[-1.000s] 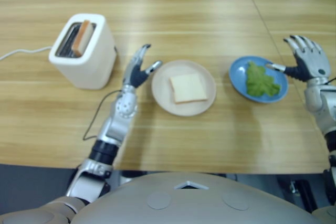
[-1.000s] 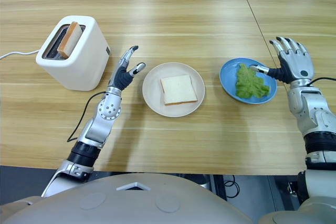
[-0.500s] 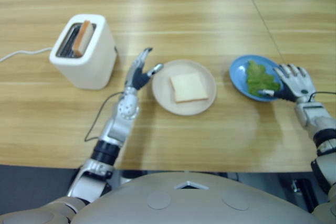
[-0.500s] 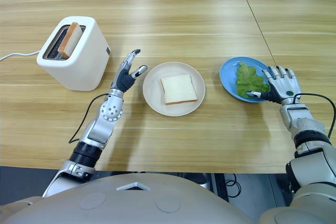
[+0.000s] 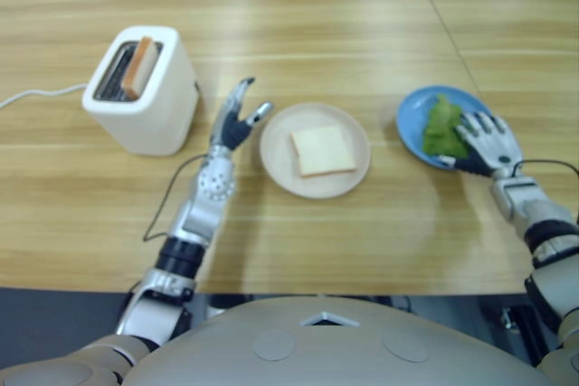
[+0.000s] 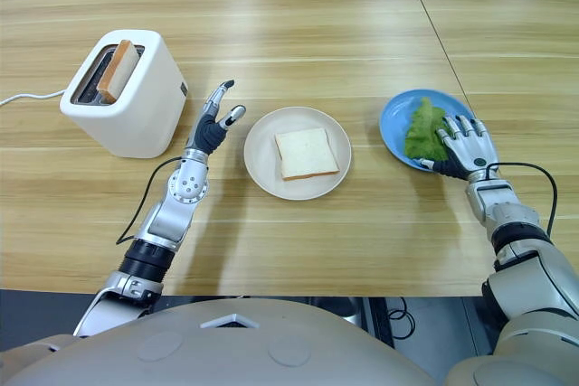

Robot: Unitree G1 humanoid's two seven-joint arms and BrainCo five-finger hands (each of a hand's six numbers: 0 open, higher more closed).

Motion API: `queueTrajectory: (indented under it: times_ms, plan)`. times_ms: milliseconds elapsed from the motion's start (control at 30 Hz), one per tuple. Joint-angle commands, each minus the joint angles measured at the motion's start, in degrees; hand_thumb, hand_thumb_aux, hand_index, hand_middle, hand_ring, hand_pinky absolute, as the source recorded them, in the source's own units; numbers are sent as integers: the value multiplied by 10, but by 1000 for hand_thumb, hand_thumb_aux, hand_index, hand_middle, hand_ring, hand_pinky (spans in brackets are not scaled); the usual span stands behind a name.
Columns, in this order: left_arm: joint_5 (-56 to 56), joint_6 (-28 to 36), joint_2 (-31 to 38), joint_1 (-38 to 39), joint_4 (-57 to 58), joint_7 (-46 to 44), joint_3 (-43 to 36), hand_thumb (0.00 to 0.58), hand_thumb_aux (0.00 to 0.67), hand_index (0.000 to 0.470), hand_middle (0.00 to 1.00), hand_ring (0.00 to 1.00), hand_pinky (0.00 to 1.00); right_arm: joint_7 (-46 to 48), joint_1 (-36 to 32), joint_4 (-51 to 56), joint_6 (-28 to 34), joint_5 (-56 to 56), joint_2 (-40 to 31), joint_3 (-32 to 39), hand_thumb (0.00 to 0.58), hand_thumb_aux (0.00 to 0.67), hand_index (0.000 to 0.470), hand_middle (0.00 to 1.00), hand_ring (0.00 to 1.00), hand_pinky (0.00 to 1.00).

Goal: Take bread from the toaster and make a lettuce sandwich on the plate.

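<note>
A white toaster point(image 6: 136, 119) stands at the left with one browned bread slice point(image 6: 112, 70) sticking up from its slot. A beige plate point(image 6: 260, 167) in the middle carries one white bread slice point(image 6: 306, 153). To the right, a blue plate point(image 6: 394, 122) holds a green lettuce leaf point(image 6: 418, 130). My right hand point(image 6: 462, 145) lies over the near right part of the blue plate, fingers stretched onto the leaf's right edge, thumb at the rim. My left hand point(image 6: 213, 122) stands open between toaster and beige plate, holding nothing.
The toaster's white cord point(image 6: 25, 95) runs off the left edge. A seam in the wooden tabletop point(image 6: 434, 33) runs diagonally behind the blue plate. Bare wood lies behind the plates and along the near edge.
My right hand has come down and leftward from beside the blue plate to rest on it, covering the lettuce's right side. The left hand has barely shifted.
</note>
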Motion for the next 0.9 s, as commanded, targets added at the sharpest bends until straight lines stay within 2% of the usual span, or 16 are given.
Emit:
queueTrajectory:
  times_ms: [33,67,267,300,367,433,467,500,533,567,600,700,900]
  plan:
    - [-4,0,1,-1,9,-5,2,0,0,0,0,0,0,11,8,10,-2,3,2,16,578,633,435,0,0,0]
    - [-3,1,1,-1,8,-5,1,0,0,0,0,0,0,11,8,10,-3,5,1,16,580,670,460,0,0,0]
    - [-2,-1,0,-1,11,-5,-1,0,0,0,0,0,0,14,11,8,-17,24,-1,9,580,670,460,0,0,0]
    - [-2,-1,0,-1,11,-5,-1,0,0,0,0,0,0,15,11,7,-20,29,-2,6,570,581,399,0,0,0]
    - [-2,-1,0,-1,11,-4,-1,0,0,0,0,0,0,17,11,3,-24,37,-5,2,566,565,388,0,0,0]
    - [-2,-1,1,-1,11,-5,-1,0,0,0,0,0,0,19,14,-6,-30,48,-11,-5,568,573,393,0,0,0]
    - [-2,-2,1,0,10,-5,0,0,0,0,0,0,0,20,17,-15,-35,56,-17,-11,580,670,460,0,0,0]
    - [-3,-2,1,0,10,-5,0,0,0,0,0,0,0,20,19,-23,-37,61,-20,-15,580,670,460,0,0,0]
    - [-3,-2,2,1,9,-5,1,0,0,0,0,0,0,21,22,-32,-39,66,-24,-19,580,670,460,153,153,153]
    - [-3,-2,2,1,9,-5,1,0,0,0,0,0,0,21,26,-42,-41,72,-27,-24,580,670,460,635,635,635]
    - [-5,-3,3,1,9,-5,3,0,0,0,0,0,0,23,34,-66,-43,81,-33,-33,580,670,460,1000,1000,1000]
    - [-8,-4,5,0,10,-7,7,0,0,0,0,0,0,32,65,-150,-41,104,-47,-65,580,670,460,1000,1000,1000]
    - [-16,-7,12,-5,12,-8,18,0,0,0,0,0,0,73,127,-351,4,118,-52,-129,580,670,460,1000,1000,1000]
